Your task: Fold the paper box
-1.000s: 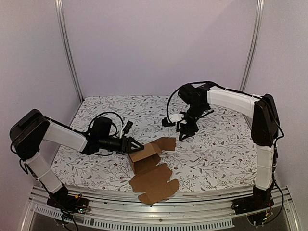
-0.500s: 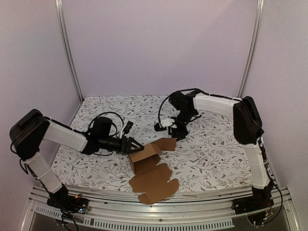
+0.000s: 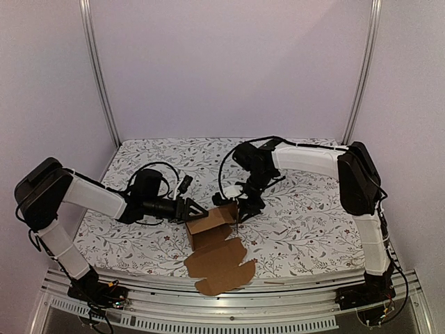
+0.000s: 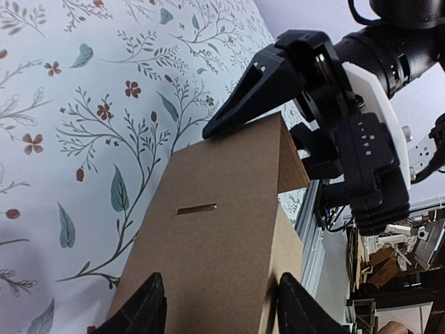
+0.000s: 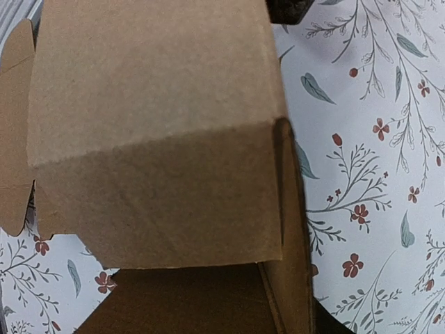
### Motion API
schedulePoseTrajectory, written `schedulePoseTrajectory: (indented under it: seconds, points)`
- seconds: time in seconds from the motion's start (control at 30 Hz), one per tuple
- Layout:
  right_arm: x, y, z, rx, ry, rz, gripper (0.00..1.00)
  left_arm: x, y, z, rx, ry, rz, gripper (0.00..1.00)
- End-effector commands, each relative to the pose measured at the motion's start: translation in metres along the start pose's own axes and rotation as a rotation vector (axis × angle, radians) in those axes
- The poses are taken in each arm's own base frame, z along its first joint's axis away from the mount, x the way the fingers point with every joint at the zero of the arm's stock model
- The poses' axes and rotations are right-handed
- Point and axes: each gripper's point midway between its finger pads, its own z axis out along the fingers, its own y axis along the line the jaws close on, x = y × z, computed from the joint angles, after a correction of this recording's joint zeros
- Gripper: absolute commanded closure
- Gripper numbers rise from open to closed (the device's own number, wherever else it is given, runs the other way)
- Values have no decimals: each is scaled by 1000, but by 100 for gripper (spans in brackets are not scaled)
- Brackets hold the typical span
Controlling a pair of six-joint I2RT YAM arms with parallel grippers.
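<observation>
Paper box: half-formed with its walls up, lying between the two pincers. Its unfolded flaps lie flat on the side away from both.
Slit panel: directly ahead of the left pincer's tips, running toward the right pincer.
Left pincer: spread, with one tip at each side edge of the box, apparently bracing it. A true squeeze cannot be confirmed.
Right pincer: at the end flap opposite the left pincer. One finger touches the box's top edge, probably to turn the flap inward. Whether it is spread or pinching cannot be told.
Cloth: flowered, beneath both pincers.
Progress: judged as partly done, since the flat flaps are not yet folded.
</observation>
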Motion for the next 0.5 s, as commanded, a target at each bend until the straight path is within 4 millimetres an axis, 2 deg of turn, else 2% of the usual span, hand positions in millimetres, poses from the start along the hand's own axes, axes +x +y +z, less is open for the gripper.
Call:
schedulePoseTrajectory:
  seconds: [0.0,0.3,0.47]
  points:
    - [-21,7,-15,0,-82,31,49,16,22,3,-63,30,-61,46]
    - [-25,25,-13,-23,-107,62,51,17,23,2,-63,14,-71,47]
    - [-37,38,-19,-61,-152,91,49,19,23,2,-56,1,-81,47]
